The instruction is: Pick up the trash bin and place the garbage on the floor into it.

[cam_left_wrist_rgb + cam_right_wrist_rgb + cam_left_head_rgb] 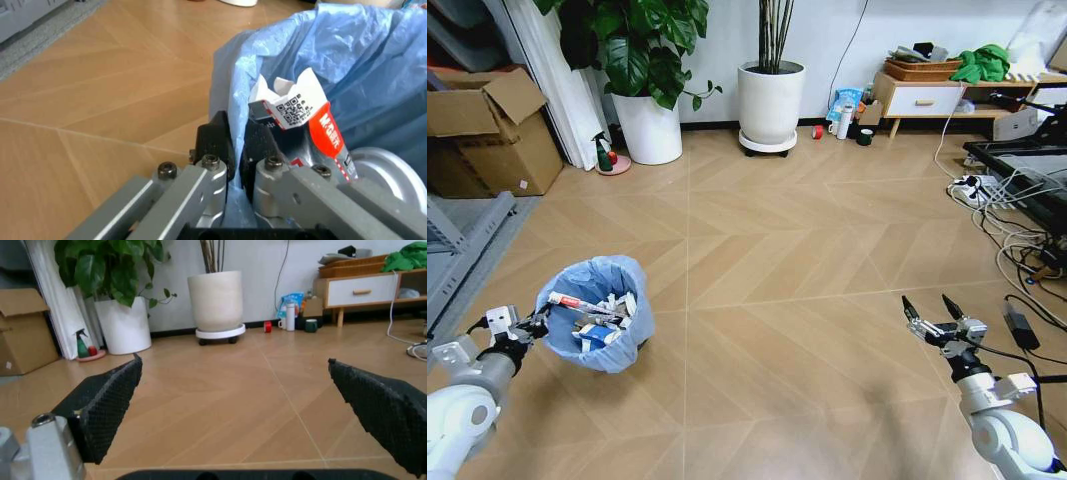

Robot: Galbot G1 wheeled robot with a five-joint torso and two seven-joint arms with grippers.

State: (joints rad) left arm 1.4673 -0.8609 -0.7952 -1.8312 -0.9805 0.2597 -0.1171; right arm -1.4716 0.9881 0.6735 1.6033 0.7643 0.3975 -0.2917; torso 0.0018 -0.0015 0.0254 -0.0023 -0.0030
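I have the left gripper clamped on the rim of the trash bin, low on my left side; in the left wrist view the two black fingers sit nearly together with the blue bag liner pinched between them, one finger outside the rim and one inside. The bin looks tilted, mouth leaning toward me and to the left, and I can't tell for sure whether its base touches the floor. The garbage is inside the bin: white crumpled pieces, a thin tube with a red band lying across the top, something blue and white lower down. Left wrist view shows a white and red carton with a QR code right beside the inner finger, and a white round lid next to it. The right gripper hangs low on my right, well apart from the bin, fingers spread wide with nothing between them. Two white plant pots stand at the far wall.
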